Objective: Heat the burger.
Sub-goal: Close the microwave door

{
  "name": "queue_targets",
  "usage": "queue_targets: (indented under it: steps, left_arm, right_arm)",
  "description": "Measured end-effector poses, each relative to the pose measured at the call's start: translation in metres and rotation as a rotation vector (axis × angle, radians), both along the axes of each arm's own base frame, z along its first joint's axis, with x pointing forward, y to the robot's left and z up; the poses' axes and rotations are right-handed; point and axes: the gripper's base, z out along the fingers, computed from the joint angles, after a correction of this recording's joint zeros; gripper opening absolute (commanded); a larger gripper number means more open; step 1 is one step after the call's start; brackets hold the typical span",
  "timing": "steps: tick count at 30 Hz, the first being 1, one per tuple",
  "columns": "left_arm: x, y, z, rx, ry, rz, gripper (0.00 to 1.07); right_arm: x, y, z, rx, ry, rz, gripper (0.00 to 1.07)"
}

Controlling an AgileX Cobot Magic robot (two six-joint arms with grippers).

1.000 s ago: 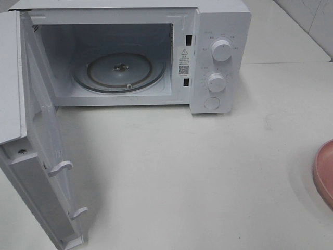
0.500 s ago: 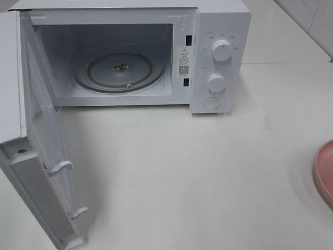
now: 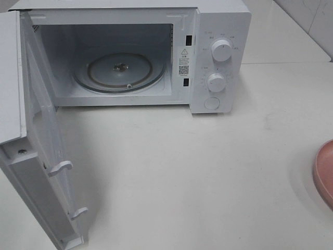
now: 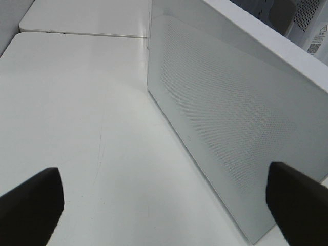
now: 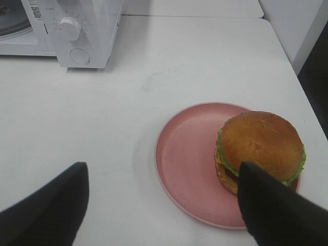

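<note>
Microwave (image 3: 218,52) at the back of the white worktop (image 3: 182,172), door (image 3: 36,156) swung fully open toward the left side. Glass turntable (image 3: 119,73) inside, bare. Two knobs and a round button on the control panel.

Burger (image 5: 260,149) sits on a pink plate (image 5: 184,159), toward the plate's edge farther from the microwave. The plate is well apart from the microwave, at the right edge of the high view, where only its rim (image 3: 323,172) shows; the burger is out of that view.

Right hand (image 5: 164,205) open, fingers spread wide above the worktop and plate, gripping nothing; one fingertip (image 5: 271,205) overlaps the burger's near side in the wrist view, contact unclear.

Left hand (image 4: 164,205) open wide, empty, just beside the door's perforated outer face (image 4: 230,118).
</note>
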Motion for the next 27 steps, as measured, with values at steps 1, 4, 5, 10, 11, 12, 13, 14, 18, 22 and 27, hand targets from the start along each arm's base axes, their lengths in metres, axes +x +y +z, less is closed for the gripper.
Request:
queue_targets:
  steps: [1, 4, 5, 10, 11, 12, 13, 14, 18, 22, 27]
  left_arm:
    - [0.0000, 0.0000, 0.0000, 0.000, 0.000, 0.000, 1.01]
    - [0.0000, 0.0000, 0.0000, 0.000, 0.000, 0.000, 1.01]
    - [0.0000, 0.0000, 0.0000, 0.000, 0.000, 0.000, 1.01]
    - [0.0000, 0.0000, 0.0000, 0.000, 0.000, 0.000, 1.01]
    - [0.0000, 0.0000, 0.0000, 0.000, 0.000, 0.000, 1.01]
    - [0.0000, 0.0000, 0.0000, 0.000, 0.000, 0.000, 1.01]
    - [0.0000, 0.0000, 0.0000, 0.000, 0.000, 0.000, 1.01]
    - [0.0000, 0.0000, 0.0000, 0.000, 0.000, 0.000, 1.01]
    - [0.0000, 0.0000, 0.0000, 0.000, 0.000, 0.000, 1.01]
    - [0.0000, 0.0000, 0.0000, 0.000, 0.000, 0.000, 1.01]
    - [0.0000, 0.0000, 0.0000, 0.000, 0.000, 0.000, 1.01]
  right_arm:
    - [0.0000, 0.0000, 0.0000, 0.000, 0.000, 0.000, 0.76]
    - [0.0000, 0.0000, 0.0000, 0.000, 0.000, 0.000, 0.76]
    - [0.0000, 0.0000, 0.0000, 0.000, 0.000, 0.000, 0.76]
    - [0.0000, 0.0000, 0.0000, 0.000, 0.000, 0.000, 0.76]
    - [0.0000, 0.0000, 0.0000, 0.000, 0.000, 0.000, 0.76]
    - [0.0000, 0.0000, 0.0000, 0.000, 0.000, 0.000, 0.76]
    - [0.0000, 0.0000, 0.0000, -0.001, 0.000, 0.001, 0.76]
    - [0.0000, 0.0000, 0.0000, -0.001, 0.000, 0.001, 0.76]
    - [0.0000, 0.0000, 0.0000, -0.001, 0.000, 0.001, 0.76]
    - [0.0000, 0.0000, 0.0000, -0.001, 0.000, 0.001, 0.76]
    - [0.0000, 0.0000, 0.0000, -0.001, 0.000, 0.001, 0.76]
